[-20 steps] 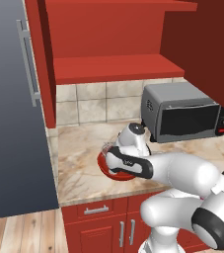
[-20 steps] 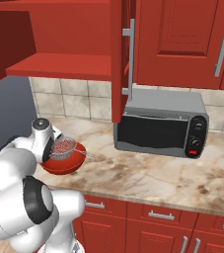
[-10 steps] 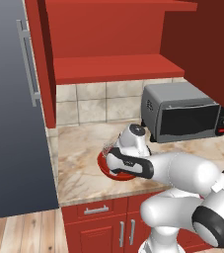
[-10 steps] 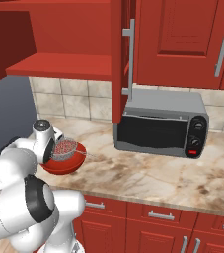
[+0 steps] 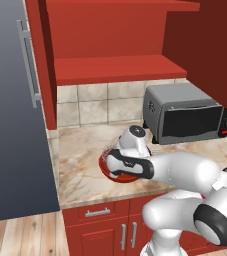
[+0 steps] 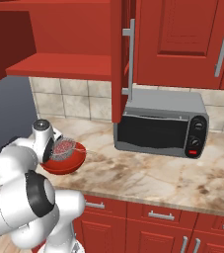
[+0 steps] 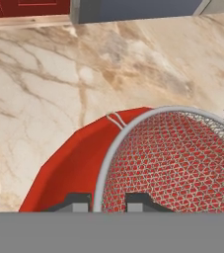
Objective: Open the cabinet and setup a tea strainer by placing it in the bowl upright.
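Your claw (image 7: pixel 108 201) is open around the tea strainer's rim, one tip on each side, and the mesh cup sits tilted at the bowl (image 7: pixel 69 168) on the table (image 7: pixel 59 74); the cabinet (image 5: pixel 115 45) stands open

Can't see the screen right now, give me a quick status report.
Gripper open around tea strainer rim. Strainer sits tilted at bowl. Cabinet open. Nothing in the way.

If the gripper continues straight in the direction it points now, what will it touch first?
Most likely the tea strainer: the gripper has one fingertip on each side of its rim. Just beyond lies the red bowl; depth is uncertain.
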Controlling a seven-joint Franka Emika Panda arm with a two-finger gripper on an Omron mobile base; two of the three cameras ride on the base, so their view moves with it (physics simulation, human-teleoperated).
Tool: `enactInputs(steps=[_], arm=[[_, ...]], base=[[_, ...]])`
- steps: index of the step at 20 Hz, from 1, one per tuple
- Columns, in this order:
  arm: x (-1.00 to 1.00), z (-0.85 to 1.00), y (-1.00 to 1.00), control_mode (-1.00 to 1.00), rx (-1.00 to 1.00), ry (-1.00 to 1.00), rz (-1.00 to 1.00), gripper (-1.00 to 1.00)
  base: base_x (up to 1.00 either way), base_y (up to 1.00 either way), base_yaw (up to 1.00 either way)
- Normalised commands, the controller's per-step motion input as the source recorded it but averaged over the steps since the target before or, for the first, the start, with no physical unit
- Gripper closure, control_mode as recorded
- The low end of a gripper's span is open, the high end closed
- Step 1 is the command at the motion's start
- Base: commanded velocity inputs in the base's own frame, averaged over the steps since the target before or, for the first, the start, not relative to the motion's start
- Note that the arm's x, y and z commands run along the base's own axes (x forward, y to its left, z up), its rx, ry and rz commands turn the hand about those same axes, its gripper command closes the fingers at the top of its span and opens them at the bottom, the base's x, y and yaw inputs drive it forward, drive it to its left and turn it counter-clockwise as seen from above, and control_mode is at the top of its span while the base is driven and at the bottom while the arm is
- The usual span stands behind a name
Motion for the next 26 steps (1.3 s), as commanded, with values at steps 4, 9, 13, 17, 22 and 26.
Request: enactInputs(steps=[4, 9, 13, 17, 22, 26], arm=[[0.00, -0.03, 0.00, -1.00, 0.00, 0.01, 0.00, -1.00], [0.00, 0.00, 0.00, -1.00, 0.00, 0.00, 0.00, -1.00], [0.00, 0.00, 0.00, -1.00, 0.00, 0.00, 0.00, -1.00], [-0.02, 0.04, 0.00, -1.00, 0.00, 0.00, -0.01, -1.00], [-0.20, 0.23, 0.00, -1.00, 0.00, 0.00, -0.04, -1.00], [-0.24, 0.31, 0.00, -1.00, 0.00, 0.00, -0.05, -1.00]], base=[[0.00, 0.00, 0.00], [0.00, 0.00, 0.00], [0.00, 0.00, 0.00], [0.00, 0.00, 0.00], [0.00, 0.00, 0.00], [0.00, 0.00, 0.00]])
